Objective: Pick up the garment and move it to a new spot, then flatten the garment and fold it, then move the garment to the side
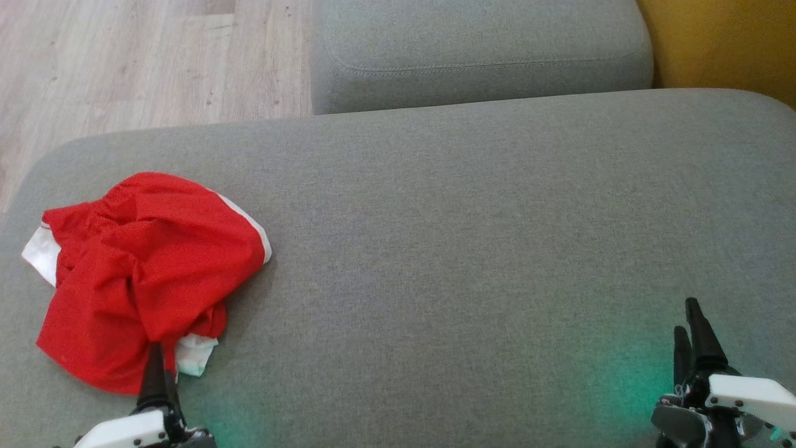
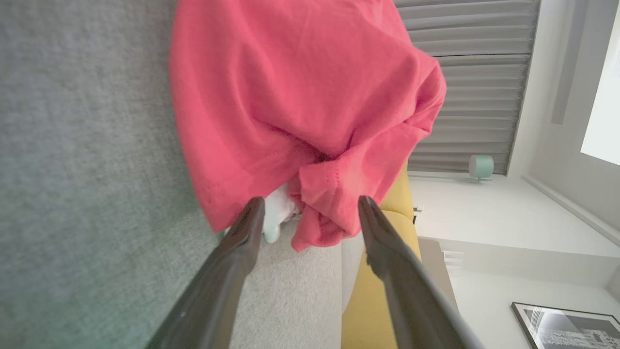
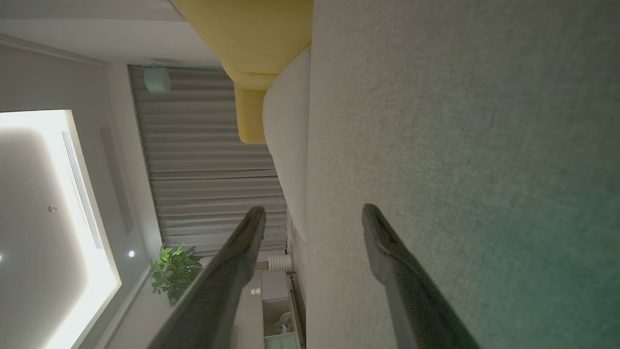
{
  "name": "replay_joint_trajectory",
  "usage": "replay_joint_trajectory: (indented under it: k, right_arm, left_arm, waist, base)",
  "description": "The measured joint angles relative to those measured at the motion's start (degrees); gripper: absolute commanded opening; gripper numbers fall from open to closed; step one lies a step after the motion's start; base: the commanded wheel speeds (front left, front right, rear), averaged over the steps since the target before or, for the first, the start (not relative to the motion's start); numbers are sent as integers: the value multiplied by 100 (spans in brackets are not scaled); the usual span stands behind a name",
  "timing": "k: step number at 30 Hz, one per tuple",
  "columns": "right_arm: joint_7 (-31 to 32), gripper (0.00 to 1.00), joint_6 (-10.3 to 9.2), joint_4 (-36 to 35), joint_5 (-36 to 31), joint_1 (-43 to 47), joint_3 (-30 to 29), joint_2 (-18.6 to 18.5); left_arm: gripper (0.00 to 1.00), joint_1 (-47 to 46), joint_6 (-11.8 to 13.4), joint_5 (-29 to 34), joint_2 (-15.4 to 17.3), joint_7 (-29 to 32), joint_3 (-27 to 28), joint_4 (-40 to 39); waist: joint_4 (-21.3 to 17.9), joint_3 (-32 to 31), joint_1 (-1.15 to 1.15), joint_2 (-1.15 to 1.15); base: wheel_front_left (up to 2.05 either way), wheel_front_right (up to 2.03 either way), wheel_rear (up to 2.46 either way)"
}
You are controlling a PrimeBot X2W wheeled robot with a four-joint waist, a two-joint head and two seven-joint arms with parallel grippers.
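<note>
Now, the step in hand is the first pick-up, and the left claw (image 2: pixel 311 202) is the one placed for it. Its two dark fingers stand spread apart, holding nothing, with their tips at the nearest hem of the garment (image 1: pixel 143 267). The red cloth lies crumpled in a heap on the grey cushion (image 1: pixel 466 249), directly ahead of that claw and running away from it. A scrap of white trim (image 2: pixel 277 213) pokes out just beside one fingertip, and a folded red flap hangs between the two tips. Whether either tip already touches cloth I cannot tell.

To do this well, I judge the claw should push a little further forward so that the flap sits deep between the fingers, not at the very tips. It should then close on a thick bunch of layers rather than the single hem, since thin cloth will likely slip out of a shallow pinch. A straight lift until the heap hangs free, before any carrying, would keep it from dragging across the cushion.

The right claw (image 1: pixel 689 320), well apart on the other side, is likewise spread and empty above bare cushion. The wide stretch between the two claws looks like the natural new spot. Beyond the garment, the cushion's far edge gives way to wooden floor (image 1: pixel 124 62), so the carry should go inward, away from that drop.
</note>
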Motion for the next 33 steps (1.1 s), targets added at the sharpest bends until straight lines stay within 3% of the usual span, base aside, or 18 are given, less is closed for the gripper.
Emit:
replay_joint_trajectory:
  k: [18,26,33]
  right_arm:
    - [-289,100,0,-374,-1308,-2,51,0]
    - [-454,100,0,-692,-2336,-3,163,0]
    - [-553,100,0,-847,-3211,-4,330,-1]
  left_arm:
    - [100,-1,0,665,0,-256,243,-232]
    - [100,-6,8,1426,0,-427,224,-595]
    - [100,-7,158,2263,2,-548,-75,-939]
  waist:
    - [-17,4,0,0]
    - [-63,21,0,0]
    - [-80,22,0,0]
  base:
    - [0,0,0]
    - [0,0,0]
    - [0,0,0]
